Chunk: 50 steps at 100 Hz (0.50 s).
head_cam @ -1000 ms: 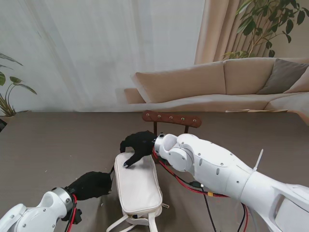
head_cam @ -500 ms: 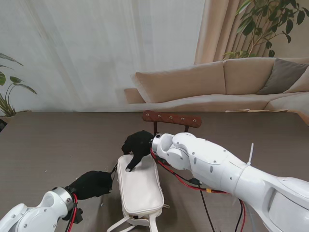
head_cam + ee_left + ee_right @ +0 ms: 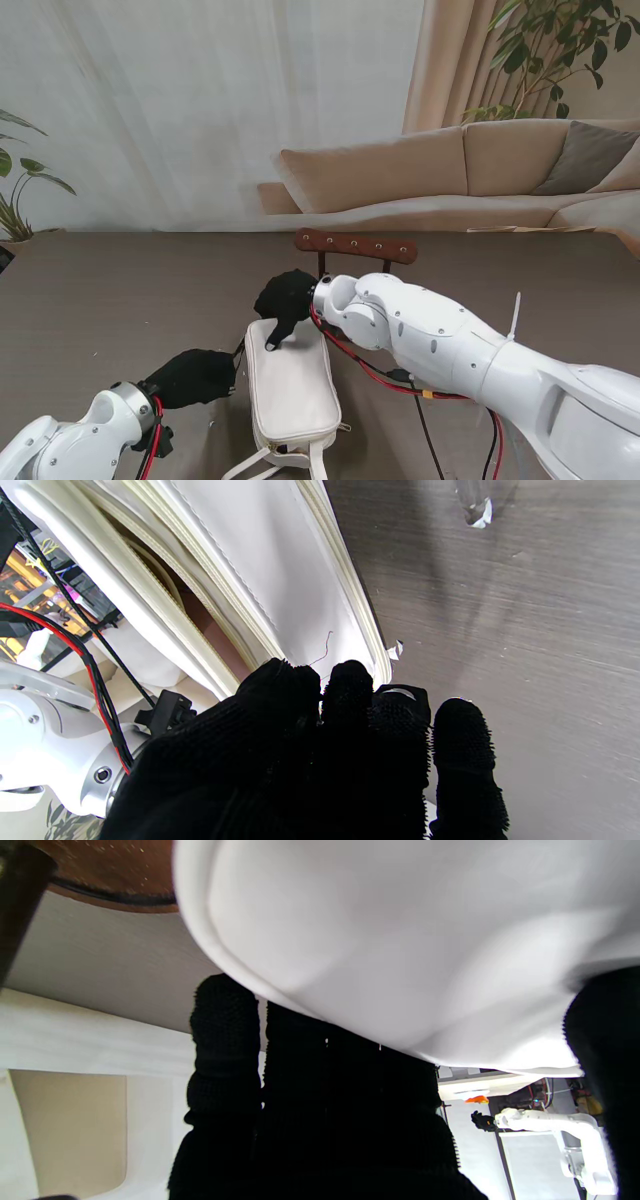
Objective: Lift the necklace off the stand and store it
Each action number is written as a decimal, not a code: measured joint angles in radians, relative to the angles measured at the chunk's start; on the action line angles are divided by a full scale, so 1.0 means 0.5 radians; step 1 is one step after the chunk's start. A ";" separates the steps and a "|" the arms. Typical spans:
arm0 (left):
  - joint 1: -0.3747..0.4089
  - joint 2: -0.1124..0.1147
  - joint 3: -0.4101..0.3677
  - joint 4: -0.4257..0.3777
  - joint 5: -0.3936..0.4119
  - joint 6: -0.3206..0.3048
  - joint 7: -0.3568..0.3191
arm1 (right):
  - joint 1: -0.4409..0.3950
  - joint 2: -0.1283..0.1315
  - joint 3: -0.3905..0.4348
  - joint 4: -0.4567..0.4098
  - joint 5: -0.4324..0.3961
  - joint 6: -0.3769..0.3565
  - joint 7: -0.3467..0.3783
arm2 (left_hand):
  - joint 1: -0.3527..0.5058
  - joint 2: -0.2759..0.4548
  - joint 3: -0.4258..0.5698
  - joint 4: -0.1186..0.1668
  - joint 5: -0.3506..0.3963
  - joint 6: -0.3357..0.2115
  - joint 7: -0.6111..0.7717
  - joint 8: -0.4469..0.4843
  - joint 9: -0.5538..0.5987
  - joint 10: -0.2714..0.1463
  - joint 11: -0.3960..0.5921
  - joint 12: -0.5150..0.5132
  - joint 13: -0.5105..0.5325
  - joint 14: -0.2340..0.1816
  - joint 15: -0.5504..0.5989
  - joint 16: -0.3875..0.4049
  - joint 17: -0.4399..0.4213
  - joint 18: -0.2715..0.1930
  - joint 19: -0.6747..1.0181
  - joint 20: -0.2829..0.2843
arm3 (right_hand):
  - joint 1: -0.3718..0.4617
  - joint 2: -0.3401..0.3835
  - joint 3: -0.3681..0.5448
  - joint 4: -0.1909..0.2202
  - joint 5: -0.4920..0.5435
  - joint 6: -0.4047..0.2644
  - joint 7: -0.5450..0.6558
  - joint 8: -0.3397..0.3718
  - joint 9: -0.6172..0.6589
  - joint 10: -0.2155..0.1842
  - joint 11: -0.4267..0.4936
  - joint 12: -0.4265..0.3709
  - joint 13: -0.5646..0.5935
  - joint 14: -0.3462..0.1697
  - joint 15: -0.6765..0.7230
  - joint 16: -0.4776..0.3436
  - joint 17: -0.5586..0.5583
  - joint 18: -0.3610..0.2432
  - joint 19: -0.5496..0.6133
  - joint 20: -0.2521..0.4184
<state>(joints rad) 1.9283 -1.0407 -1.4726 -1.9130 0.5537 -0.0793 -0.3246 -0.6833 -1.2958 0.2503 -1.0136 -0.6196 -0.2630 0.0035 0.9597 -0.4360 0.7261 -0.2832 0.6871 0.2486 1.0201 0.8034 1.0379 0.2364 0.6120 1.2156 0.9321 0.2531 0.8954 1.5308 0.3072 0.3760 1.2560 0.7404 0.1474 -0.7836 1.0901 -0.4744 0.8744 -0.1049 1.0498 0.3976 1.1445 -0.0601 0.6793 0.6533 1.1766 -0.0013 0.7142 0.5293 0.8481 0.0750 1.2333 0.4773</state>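
Colours and patterns on the grey-brown wood-grain table (image 3: pixel 120 300)

A cream-white leather pouch (image 3: pixel 290 390) with a brown lining is seen; both hands are gloved in black knit, the arms are white with red and black cables (image 3: pixel 370 375), and the reddish-brown wooden stand bar (image 3: pixel 355 245) is dotted with pale studs.

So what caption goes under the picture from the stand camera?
Right hand presses on the white bag while the left hand is at its side.
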 measured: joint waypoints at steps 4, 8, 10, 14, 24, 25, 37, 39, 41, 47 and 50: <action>0.012 0.001 -0.009 -0.016 0.001 -0.001 -0.016 | 0.009 -0.004 -0.004 0.013 0.023 -0.004 0.018 | 0.013 0.000 -0.010 0.000 0.000 0.001 -0.013 0.000 0.000 0.000 0.000 0.000 0.000 0.000 0.000 0.000 0.000 0.000 0.000 0.000 | 0.000 0.000 0.000 0.000 0.000 -0.016 0.006 0.025 0.000 0.000 0.020 0.019 0.000 -0.005 0.008 0.002 0.000 -0.002 0.001 0.000; 0.031 0.001 -0.022 -0.035 0.006 -0.002 -0.024 | 0.018 -0.010 -0.009 0.030 0.040 -0.009 0.029 | 0.015 0.001 -0.012 0.000 -0.002 0.001 -0.020 0.000 0.000 0.000 0.000 0.000 0.000 0.000 0.000 0.000 0.000 0.000 0.000 0.000 | 0.000 0.000 0.000 0.000 -0.014 -0.036 0.026 0.042 0.000 0.000 0.022 0.025 0.000 -0.017 0.011 0.005 0.000 -0.004 0.002 0.000; 0.042 0.001 -0.029 -0.045 0.010 -0.002 -0.026 | 0.022 -0.012 -0.012 0.039 0.044 -0.011 0.032 | 0.016 0.004 -0.012 0.000 -0.004 0.001 -0.032 0.001 0.000 0.000 0.000 -0.001 0.000 0.000 0.000 0.000 0.000 0.000 0.000 0.000 | -0.002 0.000 0.000 -0.001 -0.017 -0.052 0.032 0.052 0.000 0.001 0.022 0.026 0.002 -0.021 0.011 0.006 0.000 -0.005 0.002 0.000; 0.067 0.001 -0.042 -0.067 0.021 -0.002 -0.026 | 0.031 -0.017 -0.020 0.053 0.048 -0.014 0.038 | 0.017 0.008 -0.012 0.001 -0.012 0.001 -0.042 0.006 0.000 0.000 0.000 -0.001 0.000 0.000 0.000 0.000 0.000 0.000 0.000 0.000 | -0.023 0.000 0.000 -0.001 -0.017 -0.084 0.049 0.059 0.000 0.003 0.022 0.040 0.022 -0.026 0.014 0.019 0.000 -0.009 0.002 0.000; 0.124 0.001 -0.068 -0.114 0.046 -0.002 -0.017 | 0.047 -0.030 -0.033 0.083 0.057 -0.011 0.049 | 0.018 0.024 -0.012 0.003 -0.036 0.001 -0.068 0.009 0.000 0.000 0.000 -0.002 0.000 0.000 0.000 0.000 0.000 0.000 0.000 0.000 | -0.062 0.000 0.000 -0.001 -0.017 -0.136 0.098 0.085 0.022 0.005 0.046 0.054 0.056 -0.030 0.025 0.029 0.002 -0.026 0.003 0.000; 0.128 0.001 -0.070 -0.118 0.048 -0.002 -0.015 | 0.047 -0.031 -0.033 0.085 0.059 -0.010 0.050 | 0.018 0.024 -0.012 0.003 -0.037 0.001 -0.070 0.009 0.000 0.000 0.000 -0.002 0.000 0.000 0.000 0.000 0.000 0.000 0.000 0.000 | -0.067 0.000 0.000 -0.001 -0.017 -0.139 0.102 0.085 0.024 0.005 0.050 0.056 0.061 -0.031 0.025 0.030 0.003 -0.027 0.003 0.000; 0.168 0.000 -0.086 -0.155 0.058 -0.017 -0.002 | 0.051 -0.043 -0.041 0.106 0.070 0.018 0.057 | 0.041 0.024 -0.012 0.004 -0.056 0.001 -0.087 0.010 0.000 0.000 0.000 -0.003 0.000 0.001 0.000 0.000 0.000 0.000 0.000 0.000 | -0.106 0.000 0.000 -0.004 -0.017 -0.167 0.159 0.111 0.023 0.005 0.050 0.077 0.074 -0.031 0.051 0.066 0.005 -0.029 0.003 0.000; 0.173 0.000 -0.088 -0.162 0.061 -0.021 -0.002 | 0.052 -0.044 -0.043 0.108 0.070 0.023 0.056 | 0.041 0.024 -0.012 0.004 -0.056 0.001 -0.087 0.010 0.000 0.000 0.000 -0.003 0.000 0.001 0.000 0.000 0.000 0.000 0.000 0.000 | -0.111 0.000 0.000 -0.022 -0.013 -0.168 0.168 0.112 0.023 0.005 0.050 0.078 0.078 -0.032 0.052 0.067 0.006 -0.029 0.003 0.000; 0.178 0.000 -0.090 -0.168 0.063 -0.026 -0.002 | 0.053 -0.045 -0.045 0.109 0.069 0.027 0.056 | 0.041 0.024 -0.012 0.004 -0.056 0.001 -0.088 0.010 0.000 0.000 0.000 -0.003 0.000 0.001 0.000 0.000 0.000 0.000 0.000 0.000 | -0.125 0.000 0.000 -0.022 -0.013 -0.170 0.177 0.130 0.023 0.005 0.050 0.079 0.080 -0.032 0.057 0.069 0.006 -0.029 0.003 0.000; 0.193 0.000 -0.096 -0.190 0.076 -0.043 -0.002 | 0.055 -0.047 -0.050 0.113 0.065 0.037 0.056 | 0.041 0.024 -0.012 0.004 -0.057 0.001 -0.089 0.010 0.000 0.000 0.000 -0.003 0.000 0.001 0.000 0.000 0.000 0.000 0.000 0.000 | -0.156 0.000 0.000 -0.022 -0.011 -0.176 0.193 0.157 0.023 0.006 0.050 0.080 0.082 -0.032 0.065 0.071 0.006 -0.030 0.003 0.000; 0.200 0.000 -0.100 -0.202 0.083 -0.052 -0.001 | 0.056 -0.047 -0.051 0.115 0.064 0.039 0.056 | 0.041 0.024 -0.012 0.004 -0.057 0.002 -0.090 0.011 0.000 0.000 0.000 -0.004 0.000 0.001 0.000 0.000 0.000 0.000 0.000 0.000 | -0.169 0.000 0.000 -0.022 0.001 -0.186 0.198 0.161 0.023 0.006 0.050 0.081 0.082 -0.033 0.072 0.078 0.006 -0.030 0.003 0.000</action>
<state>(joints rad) 2.0285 -1.0406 -1.5226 -2.0140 0.5953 -0.1054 -0.3250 -0.6553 -1.3194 0.2249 -0.9563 -0.5876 -0.2437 0.0313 0.9801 -0.4240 0.7199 -0.2810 0.6586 0.2496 0.9751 0.8090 1.0379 0.2366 0.6120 1.2138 0.9321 0.2538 0.8953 1.5308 0.3072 0.3760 1.2560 0.7404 0.0629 -0.7836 1.0903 -0.4853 0.8748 -0.1979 1.1488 0.4783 1.1562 -0.0573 0.7044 0.6936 1.2176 -0.0177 0.7500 0.5681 0.8511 0.0600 1.2349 0.4773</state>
